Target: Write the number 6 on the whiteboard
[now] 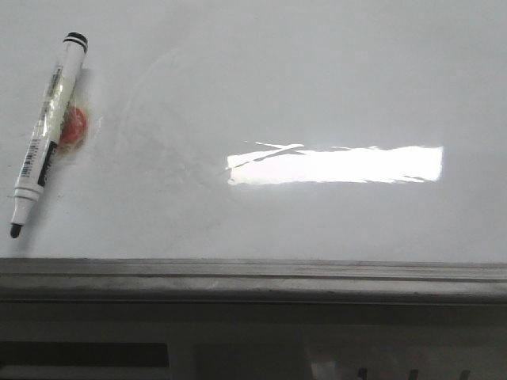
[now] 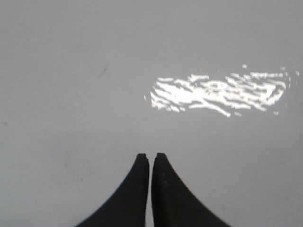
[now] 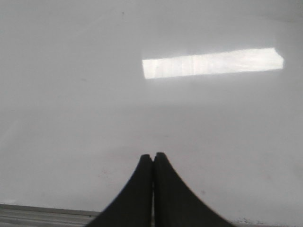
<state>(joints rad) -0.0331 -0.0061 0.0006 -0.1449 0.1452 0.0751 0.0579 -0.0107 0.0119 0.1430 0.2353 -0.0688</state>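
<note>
The whiteboard point(image 1: 317, 87) is glossy white-grey with a bright rectangular glare and a grey metal rail along its near edge. No number 6 shows on it. An uncapped white marker with a black tip point(image 1: 47, 131) lies on the board at the far left, beside a small red object point(image 1: 74, 127). Neither gripper shows in the front view. My left gripper point(image 2: 151, 156) is shut and empty over bare board. My right gripper point(image 3: 153, 155) is shut and empty over bare board near the rail point(image 3: 42, 213).
The grey metal edge rail point(image 1: 253, 277) runs across the front of the board, with a darker ledge below it. Faint smudges mark the board near the marker.
</note>
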